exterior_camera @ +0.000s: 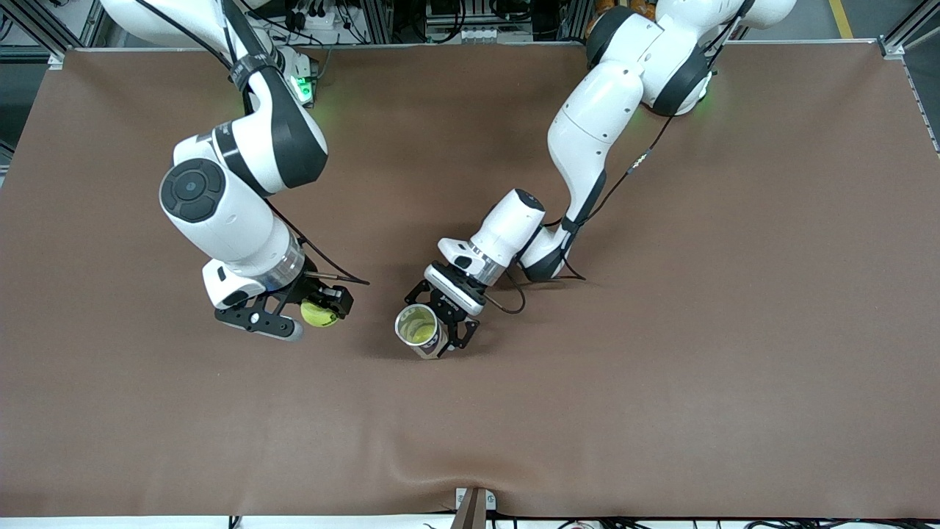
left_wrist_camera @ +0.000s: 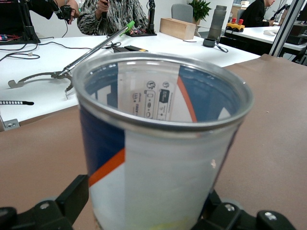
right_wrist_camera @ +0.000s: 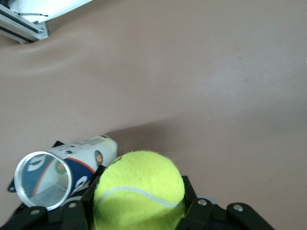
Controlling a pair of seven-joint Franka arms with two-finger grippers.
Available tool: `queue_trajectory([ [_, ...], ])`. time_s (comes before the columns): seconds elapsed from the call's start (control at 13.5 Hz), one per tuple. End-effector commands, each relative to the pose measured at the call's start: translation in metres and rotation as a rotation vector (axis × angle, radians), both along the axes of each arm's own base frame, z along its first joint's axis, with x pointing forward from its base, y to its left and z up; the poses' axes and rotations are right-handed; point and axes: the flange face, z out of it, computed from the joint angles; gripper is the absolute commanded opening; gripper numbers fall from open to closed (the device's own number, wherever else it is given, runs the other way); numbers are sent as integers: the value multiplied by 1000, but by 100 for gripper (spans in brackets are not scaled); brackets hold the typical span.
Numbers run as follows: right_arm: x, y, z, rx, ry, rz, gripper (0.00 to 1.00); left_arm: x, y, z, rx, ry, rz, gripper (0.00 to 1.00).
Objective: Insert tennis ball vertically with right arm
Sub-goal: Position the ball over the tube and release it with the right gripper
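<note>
Inspecting the can (exterior_camera: 421,331): its base is cut off in the left wrist view, and the left gripper (exterior_camera: 440,323) hides part of its wall in the front view. The left gripper's fingers (left_wrist_camera: 72,199) stand wide, with the open-topped can ungripped between them on the table (exterior_camera: 661,367). The right gripper (exterior_camera: 294,317) has its fingers (right_wrist_camera: 76,213) closed on the tennis ball (right_wrist_camera: 139,189), held between them above the table, apart from the can.

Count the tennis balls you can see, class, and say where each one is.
2: one tennis ball in the right gripper; a second ball inside the can; more may be hidden.
</note>
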Motion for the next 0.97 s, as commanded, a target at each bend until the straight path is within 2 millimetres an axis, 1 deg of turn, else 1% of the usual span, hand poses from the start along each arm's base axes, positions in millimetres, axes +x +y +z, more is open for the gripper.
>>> queue_trajectory([
  [0.0, -13, 46, 13, 36, 7, -95, 24, 0, -3, 4, -17, -11, 10, 100],
  [0.07, -18, 61, 18, 50, 2, -137, 24, 0, -3, 4, -17, -11, 10, 100],
  [0.15, -24, 78, 17, 55, 2, -153, 24, 0, -4, 4, -18, -10, 9, 100],
  [0.22, -30, 90, 17, 58, 4, -162, 24, 0, -4, 4, -18, -10, 9, 100],
  [0.3, -34, 100, 15, 60, 5, -176, 24, -1, -4, 4, -19, -9, 9, 100],
  [0.52, -39, 125, -1, 75, -15, -210, 24, -1, -4, 4, -19, -9, 8, 100],
  [0.67, -30, 130, -11, 99, -42, -224, 24, -1, -5, 5, -22, -8, 9, 100],
  [0.89, -17, 136, -21, 109, -56, -228, 24, -1, -5, 7, -27, -8, 10, 100],
])
